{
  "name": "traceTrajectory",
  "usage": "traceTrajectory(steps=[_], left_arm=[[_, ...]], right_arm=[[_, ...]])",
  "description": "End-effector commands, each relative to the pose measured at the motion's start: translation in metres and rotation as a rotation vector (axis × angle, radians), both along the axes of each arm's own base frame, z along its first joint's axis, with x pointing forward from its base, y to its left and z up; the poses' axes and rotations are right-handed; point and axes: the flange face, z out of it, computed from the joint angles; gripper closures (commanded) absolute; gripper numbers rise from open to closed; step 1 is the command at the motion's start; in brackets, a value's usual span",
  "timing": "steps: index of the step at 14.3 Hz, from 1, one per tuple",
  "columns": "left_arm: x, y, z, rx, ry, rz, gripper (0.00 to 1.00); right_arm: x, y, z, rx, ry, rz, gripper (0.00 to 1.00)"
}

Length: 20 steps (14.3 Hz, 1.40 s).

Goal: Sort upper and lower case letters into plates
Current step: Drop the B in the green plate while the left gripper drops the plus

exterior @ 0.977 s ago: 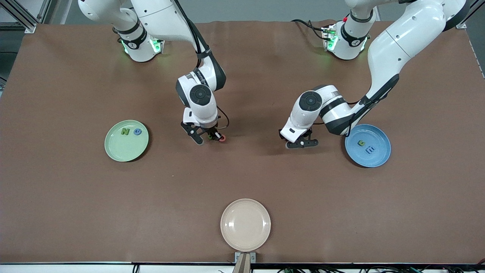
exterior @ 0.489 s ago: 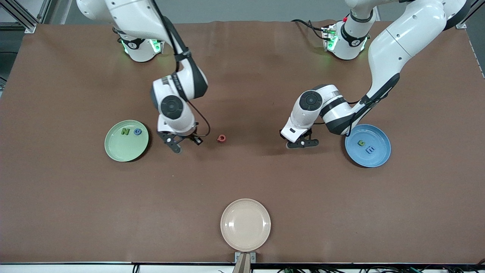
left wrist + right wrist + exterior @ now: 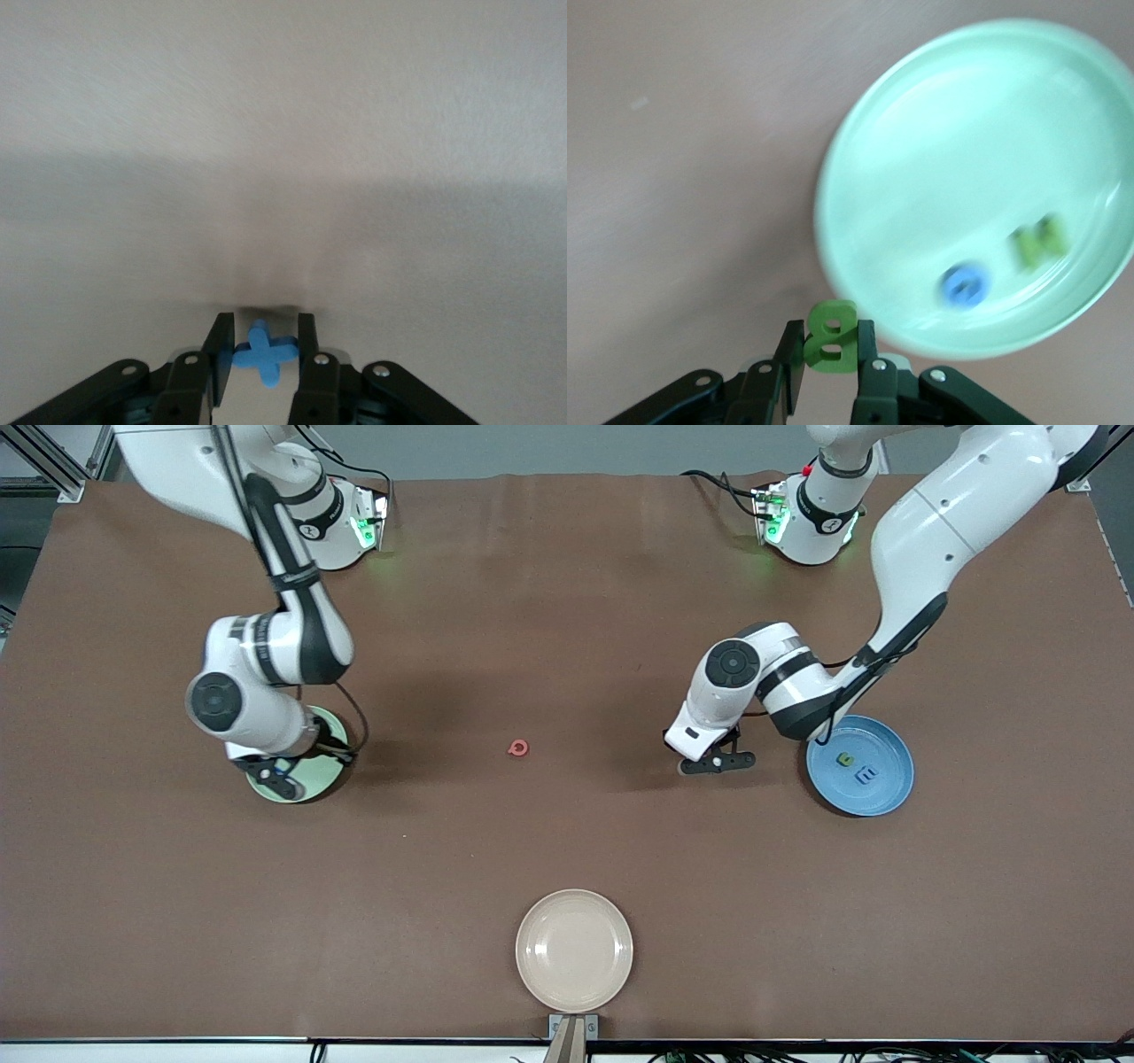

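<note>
Clamped in the right gripper (image 3: 826, 354) is a green B (image 3: 830, 335), hanging over the rim of the pale green plate (image 3: 321, 783) at middle left of the front view (a blue Q (image 3: 965, 286) and green N (image 3: 1038, 242) already lie inside). Over bare table at right of centre, the left gripper (image 3: 263, 359) pinches a blue x (image 3: 264, 351), just beside the blue plate (image 3: 886, 799) with two letters. A red letter (image 3: 518, 748) lies mid-table; a beige plate (image 3: 574, 950) sits at bottom centre.

The right arm covers most of the pale green plate (image 3: 312, 786) in the front view, hiding its letters; in the right wrist view they smear into a blue blob (image 3: 965, 286) and a green one (image 3: 1037, 243). The two letters in the blue plate (image 3: 893, 788) are too small to read.
</note>
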Motion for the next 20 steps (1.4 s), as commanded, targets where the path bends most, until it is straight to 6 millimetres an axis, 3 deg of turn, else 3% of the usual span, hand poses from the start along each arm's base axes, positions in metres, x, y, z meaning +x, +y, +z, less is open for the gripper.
traceTrajectory(steps=[1, 3, 6, 7, 8, 9, 10, 12, 15, 18, 20], left_arm=[[0.020, 0.041, 0.045, 0.007, -0.008, -0.052, 0.83], [0.039, 0.088, 0.064, 0.014, 0.003, -0.101, 0.83], [0.057, 0.165, 0.075, 0.020, 0.024, -0.168, 0.83], [0.060, 0.187, 0.074, 0.021, 0.031, -0.181, 0.83], [0.061, 0.207, 0.071, 0.025, 0.038, -0.200, 0.83], [0.061, 0.230, 0.068, 0.028, 0.046, -0.220, 0.83], [0.059, 0.250, 0.064, 0.026, 0.058, -0.242, 0.83], [0.053, 0.288, 0.052, 0.052, 0.069, -0.301, 0.83], [0.047, 0.319, 0.029, 0.108, 0.060, -0.341, 0.83], [0.040, 0.326, 0.011, 0.085, 0.042, -0.345, 0.83], [0.037, 0.328, 0.001, 0.063, 0.041, -0.341, 0.82]], right_arm=[[-0.016, -0.055, -0.002, 0.033, -0.023, 0.089, 1.00], [-0.019, -0.086, -0.013, 0.031, -0.049, 0.112, 0.99], [-0.023, -0.095, -0.028, 0.010, -0.082, 0.115, 0.98], [-0.024, -0.096, -0.032, 0.005, -0.087, 0.115, 0.92], [-0.025, -0.098, -0.034, 0.004, -0.081, 0.112, 0.74], [-0.025, -0.100, -0.035, 0.005, -0.078, 0.107, 0.33], [-0.026, -0.099, -0.034, 0.007, -0.075, 0.107, 0.01], [-0.025, -0.095, -0.033, 0.009, -0.070, 0.106, 0.00], [-0.026, -0.071, -0.030, 0.016, -0.058, 0.089, 0.00], [-0.027, -0.006, -0.028, -0.012, -0.066, -0.004, 0.00], [-0.027, 0.048, -0.021, -0.026, -0.090, -0.074, 0.00]])
